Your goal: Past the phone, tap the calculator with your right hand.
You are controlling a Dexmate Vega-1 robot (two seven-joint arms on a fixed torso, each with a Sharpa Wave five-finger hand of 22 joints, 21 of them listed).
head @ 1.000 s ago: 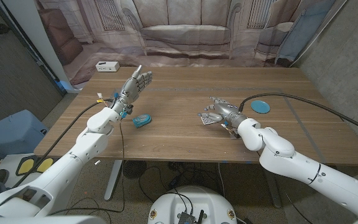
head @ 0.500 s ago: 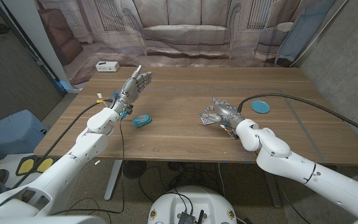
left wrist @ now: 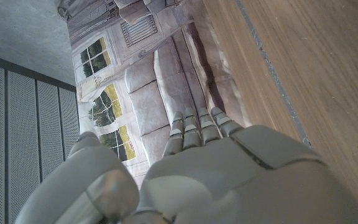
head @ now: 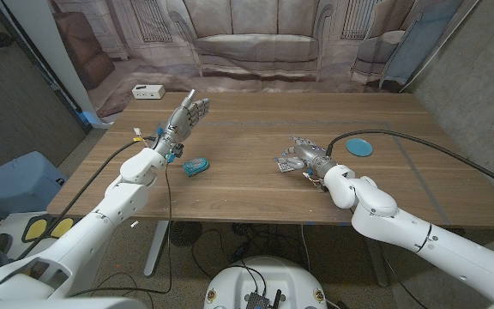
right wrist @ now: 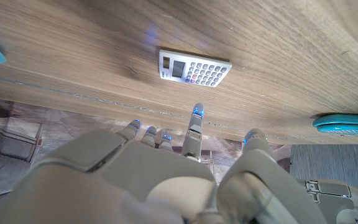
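Observation:
The calculator (right wrist: 194,70) is small and white with grey keys and lies flat on the wooden table (head: 247,193). In the head view its corner (head: 282,166) peeks out beside my right hand (head: 304,154), which hovers over it with fingers stretched out. In the right wrist view one fingertip (right wrist: 196,112) points at the calculator with a gap between them. A teal phone (head: 196,166) lies left of the calculator and shows as well in the right wrist view (right wrist: 344,122). My left hand (head: 187,115) is raised near the table's far left, fingers straight and close together, holding nothing.
A blue round disc (head: 358,147) lies right of my right hand. A white power strip (head: 147,91) sits at the table's far left corner. A printed sofa backdrop (head: 256,43) hangs behind the table. A black cable (head: 427,142) arcs over the right side.
My right forearm has crept slightly to the left while the hand stays over the calculator. The left arm has not moved.

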